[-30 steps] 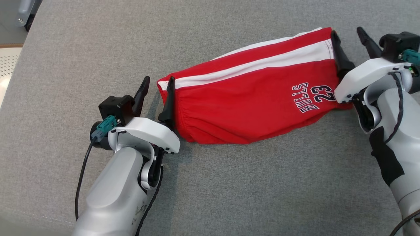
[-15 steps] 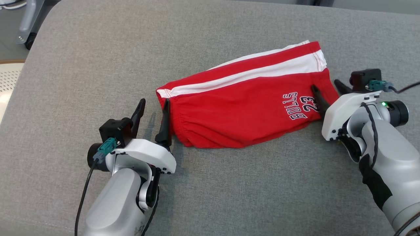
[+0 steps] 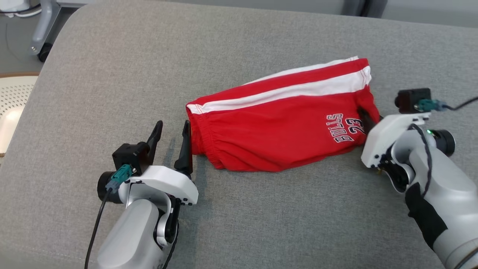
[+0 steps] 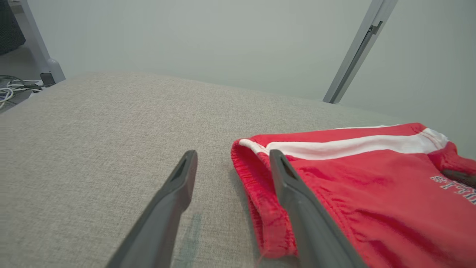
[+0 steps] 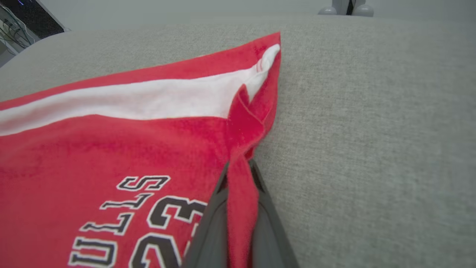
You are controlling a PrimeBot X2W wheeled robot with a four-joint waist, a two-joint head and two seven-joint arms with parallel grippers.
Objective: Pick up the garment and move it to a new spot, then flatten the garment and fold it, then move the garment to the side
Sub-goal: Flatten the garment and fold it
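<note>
Lying folded lengthwise, the red cloth shorts [image 3: 276, 130] with a white side stripe and "BULLS 23" print rested near the middle of a grey woven-fabric cushion [image 3: 112, 74], gathered waistband to the left. At the printed end, the right gripper [image 3: 368, 118] was pressed together, pinching a raised fold of the red hem between its dark fingers. The left gripper [image 3: 173, 129] stood spread at the waistband end, one finger right against the elastic edge, the other over bare cushion.

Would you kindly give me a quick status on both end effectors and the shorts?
Right end effector shut on red shorts, leg hem. Left end effector open at the waistband end, not gripping. Shorts on grey cushion, nothing blocking.
</note>
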